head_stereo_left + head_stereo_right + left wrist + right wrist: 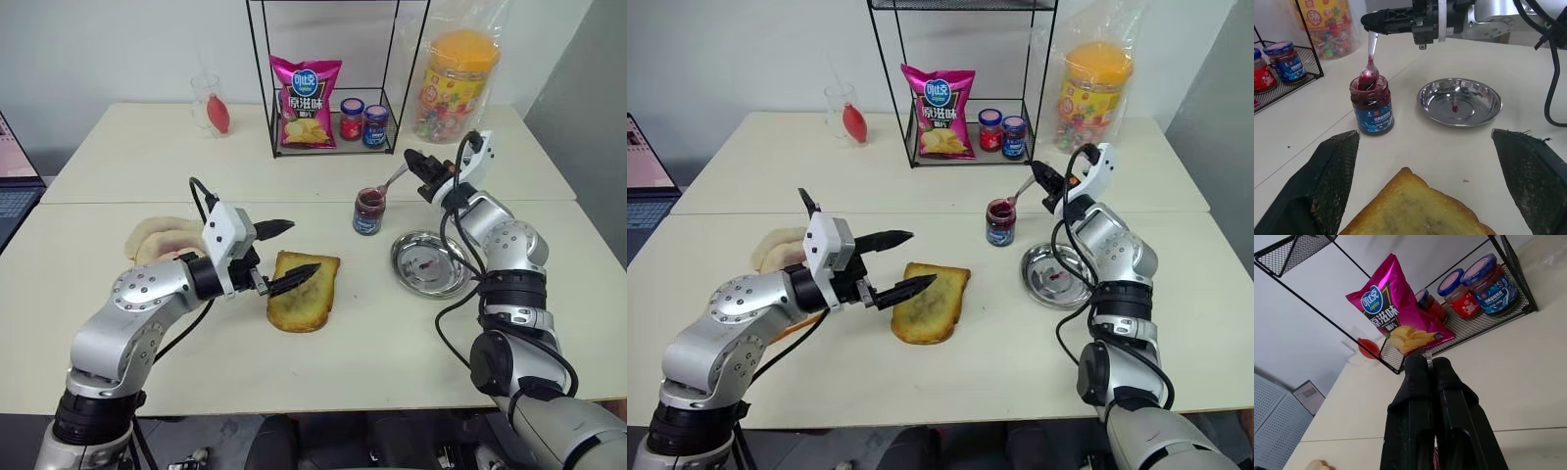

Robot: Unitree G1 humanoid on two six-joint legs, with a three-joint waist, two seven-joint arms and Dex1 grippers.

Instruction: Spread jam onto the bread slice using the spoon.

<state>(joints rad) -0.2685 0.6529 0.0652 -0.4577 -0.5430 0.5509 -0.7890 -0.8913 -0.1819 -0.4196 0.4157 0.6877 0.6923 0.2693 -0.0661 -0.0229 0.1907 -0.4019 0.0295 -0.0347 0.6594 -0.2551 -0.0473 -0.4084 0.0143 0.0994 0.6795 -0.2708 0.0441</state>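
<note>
The toasted bread slice (pixel 304 292) lies flat near the middle of the front table. My left gripper (pixel 301 249) hovers well above the table near its left edge, open wide with nothing between the fingers (pixel 1332 171). Behind and to the right stands the open jam jar (pixel 368 211) with a blue label. The slim silver spoon (pixel 394 180) slants down into the jar, its bowl (pixel 1367 77) coated in dark red jam at the jar's mouth. My right gripper (pixel 415 160) is shut on the spoon's handle, up and to the right of the jar; the right wrist view shows its fingers (pixel 1418 396) pressed together.
A round steel dish (pixel 428 262) with small jam spots sits right of the jar. A black wire rack (pixel 328 147) behind holds a pink chips bag (pixel 306 101) and three small capped jars (pixel 363 121). Pale bread slices (pixel 157 238) lie left; a candy tub (pixel 455 83) stands back right.
</note>
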